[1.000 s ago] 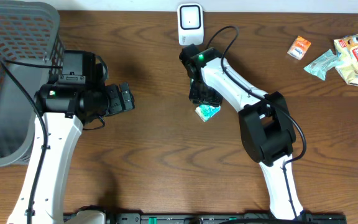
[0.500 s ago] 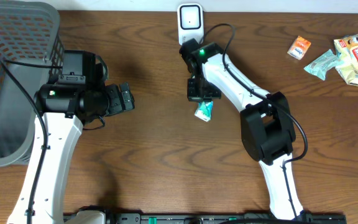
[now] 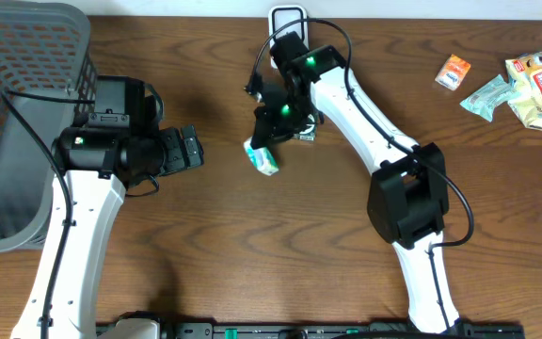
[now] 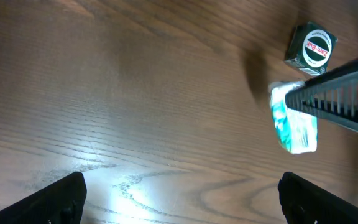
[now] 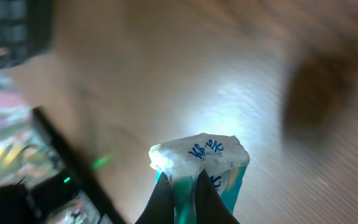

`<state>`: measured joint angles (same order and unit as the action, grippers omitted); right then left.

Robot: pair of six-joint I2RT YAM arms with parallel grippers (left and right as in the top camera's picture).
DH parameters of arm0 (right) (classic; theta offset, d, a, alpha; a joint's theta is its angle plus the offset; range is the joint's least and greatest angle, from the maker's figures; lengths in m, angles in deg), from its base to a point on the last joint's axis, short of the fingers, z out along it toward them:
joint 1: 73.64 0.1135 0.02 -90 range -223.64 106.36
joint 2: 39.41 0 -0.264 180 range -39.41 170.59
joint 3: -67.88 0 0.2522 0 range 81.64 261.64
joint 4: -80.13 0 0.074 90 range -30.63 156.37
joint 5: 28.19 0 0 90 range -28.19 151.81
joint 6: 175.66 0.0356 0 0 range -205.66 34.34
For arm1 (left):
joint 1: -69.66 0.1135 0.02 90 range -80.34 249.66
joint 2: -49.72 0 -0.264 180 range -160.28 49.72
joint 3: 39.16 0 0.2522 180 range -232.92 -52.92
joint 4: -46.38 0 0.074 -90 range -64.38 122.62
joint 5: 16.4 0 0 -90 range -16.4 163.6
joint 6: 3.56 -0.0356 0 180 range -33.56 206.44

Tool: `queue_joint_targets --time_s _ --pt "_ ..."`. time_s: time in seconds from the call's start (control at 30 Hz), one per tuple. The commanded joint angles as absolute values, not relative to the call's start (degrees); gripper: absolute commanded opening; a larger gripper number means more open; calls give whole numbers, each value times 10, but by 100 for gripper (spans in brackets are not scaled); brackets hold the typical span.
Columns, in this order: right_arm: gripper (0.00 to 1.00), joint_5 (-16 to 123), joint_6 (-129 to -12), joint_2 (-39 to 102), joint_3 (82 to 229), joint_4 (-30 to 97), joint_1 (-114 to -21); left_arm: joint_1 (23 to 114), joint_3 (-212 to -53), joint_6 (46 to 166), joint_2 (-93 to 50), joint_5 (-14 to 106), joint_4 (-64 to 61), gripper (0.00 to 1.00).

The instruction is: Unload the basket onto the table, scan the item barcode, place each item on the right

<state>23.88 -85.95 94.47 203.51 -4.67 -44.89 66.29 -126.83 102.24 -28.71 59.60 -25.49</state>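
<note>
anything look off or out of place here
Only one thing: the tissue pack hangs tilted above the table from the right gripper, which pinches it by one crumpled end instead of holding it flat. The snack packets at the far right lie loosely scattered, but nothing looks spilled or damaged.

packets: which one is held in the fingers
The white and teal tissue packet, pinched in the right fingers; the orange sachet, green wrapper and yellow bag lie apart.
</note>
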Motion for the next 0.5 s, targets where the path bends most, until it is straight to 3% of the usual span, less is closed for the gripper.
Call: queue_joint_targets --time_s 0.0,0.47 --pt "1 162 -911 950 2015 -41 -455 666 -1270 1017 -287 600 -256 98" --pt "1 61 -909 950 1817 61 -517 666 -1270 1017 -287 600 -256 98"
